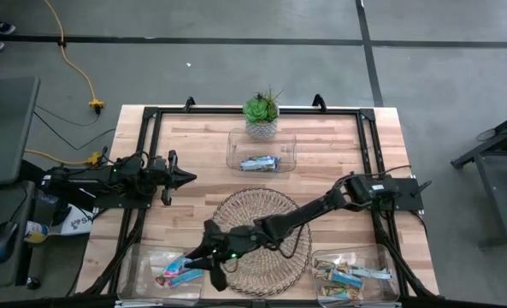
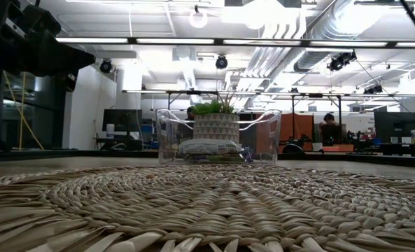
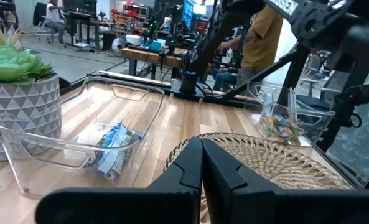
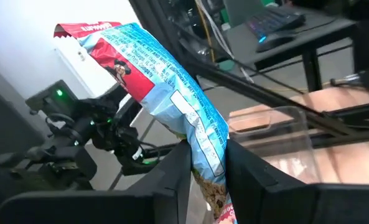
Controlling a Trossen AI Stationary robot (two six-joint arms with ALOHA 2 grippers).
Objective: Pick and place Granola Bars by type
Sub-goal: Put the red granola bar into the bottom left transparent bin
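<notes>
**Blue bar in transit to near-left bin**

My right tool point(image 1: 203, 253) grips a blue granola bar point(image 4: 165, 99), poised over the near-left bin point(image 1: 142, 261), which already holds like bars. Next I lower, then release. Left tool point(image 1: 185, 178) waits clenched beside the wicker tray point(image 1: 262, 214)

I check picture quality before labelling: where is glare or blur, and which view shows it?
Low view: bright ceiling lights glare, and the near round wicker tray is soft. Right wrist view: the bright blue wrapped granola bar in the right gripper is slightly blurred.
</notes>
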